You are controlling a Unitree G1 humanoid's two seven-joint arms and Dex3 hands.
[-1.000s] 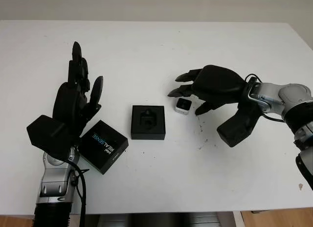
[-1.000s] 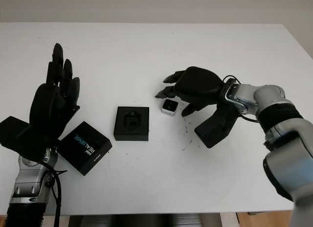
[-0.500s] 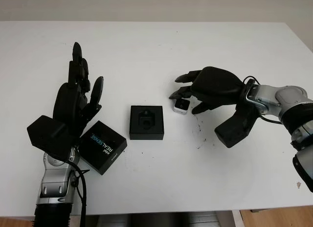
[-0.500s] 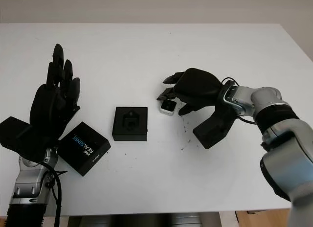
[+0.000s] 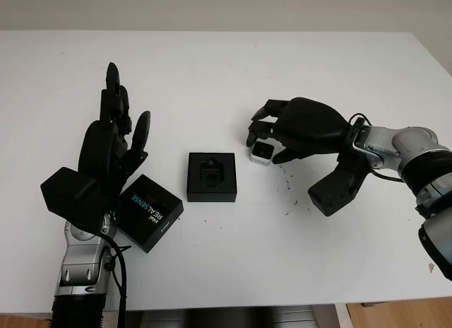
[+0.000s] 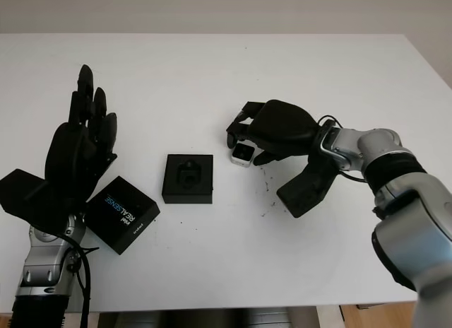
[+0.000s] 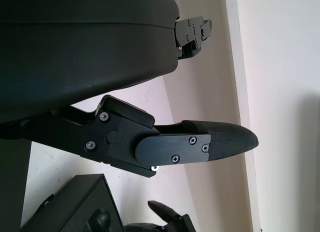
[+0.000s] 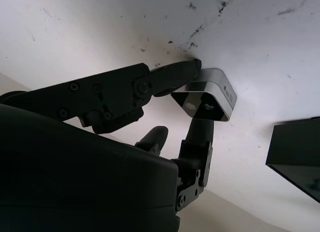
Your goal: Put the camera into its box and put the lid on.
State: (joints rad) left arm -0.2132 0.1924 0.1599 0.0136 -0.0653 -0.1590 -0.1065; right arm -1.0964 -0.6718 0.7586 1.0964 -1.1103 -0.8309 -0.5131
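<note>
A small silver cube camera [image 6: 243, 155] sits on the white table just right of the open black box [image 5: 212, 176], which has a shaped foam insert. My right hand [image 5: 264, 145] is curled over the camera; in the right wrist view the thumb and one finger [image 8: 200, 134] press on opposite sides of the camera [image 8: 207, 99]. The black lid [image 5: 147, 211], printed REALSENSE, lies flat to the left of the box. My left hand [image 5: 126, 109] is raised and open above the table, just left of the lid.
Dark specks [image 5: 287, 189] mark the white table [image 5: 226, 66] below the camera. The table's front edge [image 5: 282, 300] runs near the bottom, and its right edge is close to the right forearm.
The right hand's fingers have curled inward and closed on the camera. The left hand, box and lid have stayed where they were.
</note>
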